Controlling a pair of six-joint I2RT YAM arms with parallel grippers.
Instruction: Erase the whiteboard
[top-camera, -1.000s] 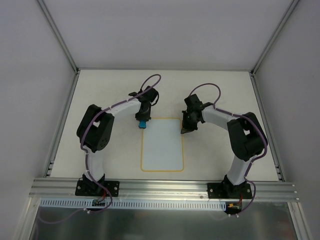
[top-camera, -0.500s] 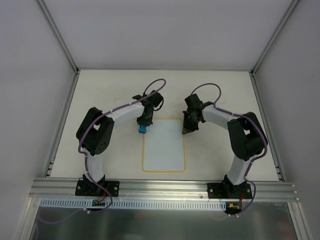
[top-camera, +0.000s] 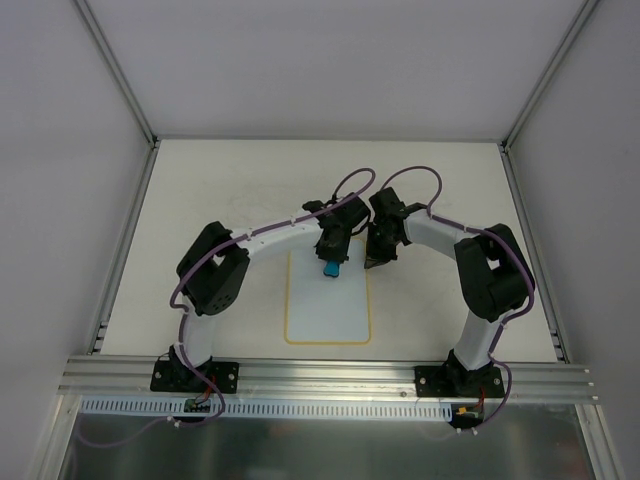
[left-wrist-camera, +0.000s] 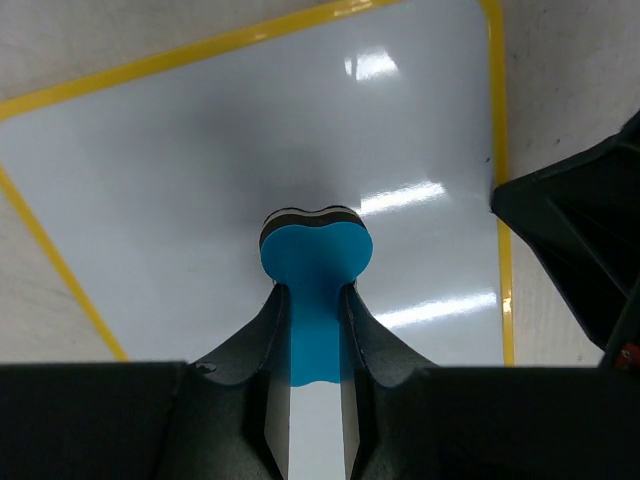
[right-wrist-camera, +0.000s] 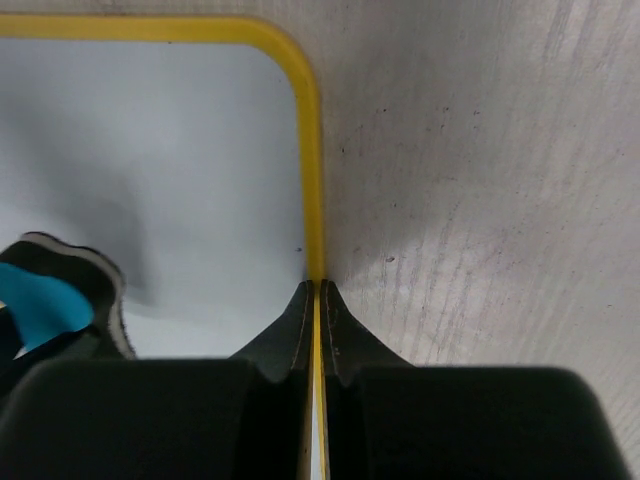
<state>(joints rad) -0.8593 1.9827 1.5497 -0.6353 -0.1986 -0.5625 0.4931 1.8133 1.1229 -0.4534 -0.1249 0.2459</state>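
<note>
Held a little above the whiteboard was a blue eraser (left-wrist-camera: 316, 250), which was gripped between the two fingers (left-wrist-camera: 255, 338) of the left gripper (left-wrist-camera: 314, 300). These fingers were closed narrowly on its lower part, and its rounded head, with a dark felt layer under the blue, was held clear of the white face. The eraser was placed over the far half of the board, nearer to the right border than to the left one.

The fingers of the right gripper (right-wrist-camera: 317, 300) were brought together almost fully, with only a thin slit seen between them, and nothing was held in them. Their tips were set on the yellow border at the right edge of the board, a little on the near side of its far right rounded corner. The two grippers were found near each other, with the eraser just beside the right one.

Bright reflections of light were seen on the board face. The board was laid flat on the off-white table (top-camera: 220, 190), about midway between the two arm bases, with its long sides running away from them.
</note>
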